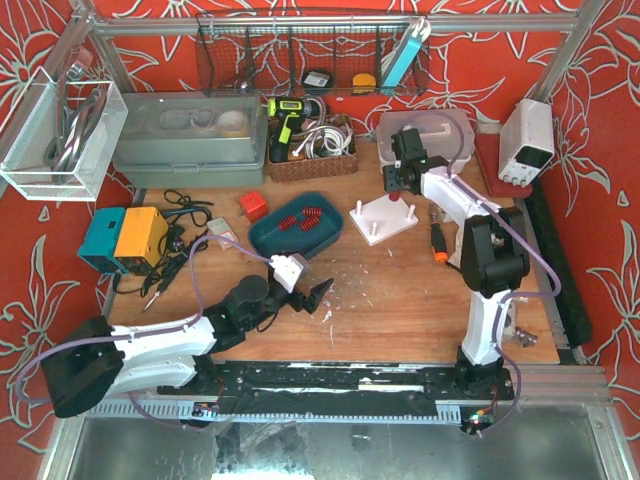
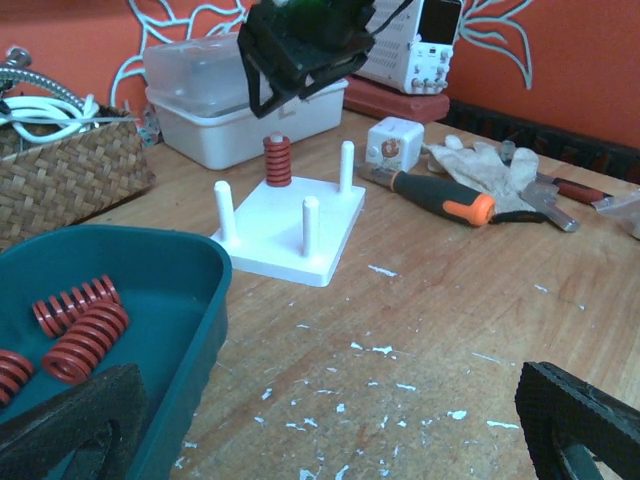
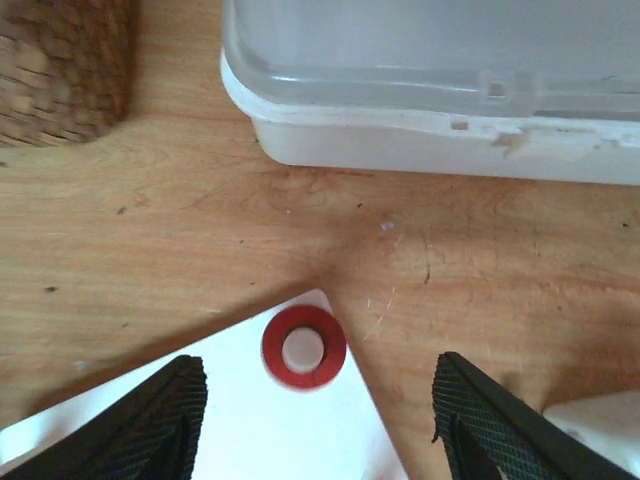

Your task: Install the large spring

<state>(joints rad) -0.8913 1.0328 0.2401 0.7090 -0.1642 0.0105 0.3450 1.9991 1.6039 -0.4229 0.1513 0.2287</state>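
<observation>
A red spring (image 3: 304, 347) sits on the far corner peg of the white peg board (image 1: 383, 218); it also shows in the left wrist view (image 2: 277, 160). My right gripper (image 3: 318, 425) hovers directly above it, open and empty, with fingers wide on either side. In the top view the right gripper (image 1: 399, 181) is over the board's far edge. Several more red springs (image 2: 75, 325) lie in the teal tray (image 1: 296, 225). My left gripper (image 1: 311, 293) is open and empty over bare table, just in front of the tray.
A clear lidded box (image 3: 440, 80) stands just behind the board, a wicker basket (image 1: 311, 150) to its left. An orange-handled screwdriver (image 2: 440, 196), a white cube (image 2: 395, 146) and gloves (image 2: 490, 170) lie right of the board. A power supply (image 1: 527, 140) stands at back right.
</observation>
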